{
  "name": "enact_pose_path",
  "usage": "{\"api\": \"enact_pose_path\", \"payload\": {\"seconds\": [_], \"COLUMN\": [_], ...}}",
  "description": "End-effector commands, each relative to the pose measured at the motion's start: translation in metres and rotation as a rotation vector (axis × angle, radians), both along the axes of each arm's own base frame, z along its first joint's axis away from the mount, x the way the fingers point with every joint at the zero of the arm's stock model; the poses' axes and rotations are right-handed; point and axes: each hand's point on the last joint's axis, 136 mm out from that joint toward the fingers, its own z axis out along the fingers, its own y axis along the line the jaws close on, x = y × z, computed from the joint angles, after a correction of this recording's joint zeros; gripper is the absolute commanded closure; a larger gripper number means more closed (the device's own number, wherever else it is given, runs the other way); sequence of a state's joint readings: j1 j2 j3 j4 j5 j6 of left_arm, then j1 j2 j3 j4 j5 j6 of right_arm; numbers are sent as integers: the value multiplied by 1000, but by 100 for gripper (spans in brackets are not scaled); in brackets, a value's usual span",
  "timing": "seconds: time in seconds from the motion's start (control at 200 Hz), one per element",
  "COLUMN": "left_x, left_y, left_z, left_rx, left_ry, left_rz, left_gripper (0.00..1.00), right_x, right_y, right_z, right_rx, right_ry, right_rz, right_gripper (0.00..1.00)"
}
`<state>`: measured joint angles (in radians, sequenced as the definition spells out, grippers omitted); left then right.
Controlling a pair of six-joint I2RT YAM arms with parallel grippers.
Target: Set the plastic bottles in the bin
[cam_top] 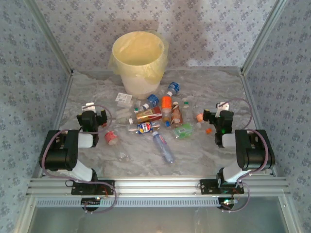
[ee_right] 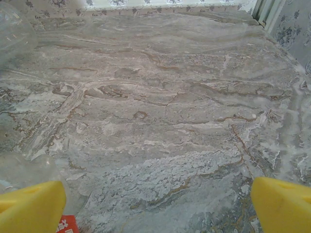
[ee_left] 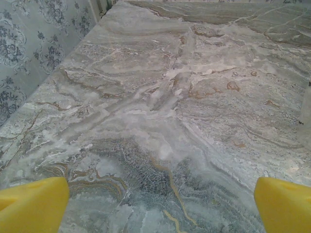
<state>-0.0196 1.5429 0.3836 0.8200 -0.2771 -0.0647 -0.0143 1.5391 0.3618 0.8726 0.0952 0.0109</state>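
- Since my left gripper (cam_top: 95, 110) and right gripper (cam_top: 219, 109) both stand spread wide with nothing between their yellow pads (ee_left: 34, 204), I judge the first pick has not yet begun.
- The plastic bottles (cam_top: 155, 116) lie scattered between the two grippers, inward of each. The bin (cam_top: 138, 82) stands upright beyond the heap, farther forward than either gripper.
- Just inward of the left gripper and a little behind it lies a red-labelled bottle (cam_top: 111, 138), apart from the heap. I would take that one first.
- I would turn the wrist so the jaws cross the bottle's narrow width, come down over its middle and close gently, as thin plastic may crush or squirt out.
- Ahead of the left pads I see bare marbled table (ee_left: 194, 97), so I would swing inward before descending.
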Motion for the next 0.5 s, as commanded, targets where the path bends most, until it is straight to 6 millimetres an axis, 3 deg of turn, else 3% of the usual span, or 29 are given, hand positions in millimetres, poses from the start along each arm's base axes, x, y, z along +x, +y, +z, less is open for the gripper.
{"api": "enact_pose_path", "payload": {"seconds": [0.0, 0.495], "left_x": [5, 5], "left_y": [2, 2], "left_z": [15, 15], "left_rx": [-5, -5], "left_ry": [-60, -59], "left_rz": [14, 15], "left_gripper": [2, 2], "right_x": [1, 1], "right_y": [-2, -2], "right_z": [4, 3], "right_rx": [-12, -8], "right_ry": [-19, -16], "right_rz": [-16, -12], "right_gripper": [0, 0]}}
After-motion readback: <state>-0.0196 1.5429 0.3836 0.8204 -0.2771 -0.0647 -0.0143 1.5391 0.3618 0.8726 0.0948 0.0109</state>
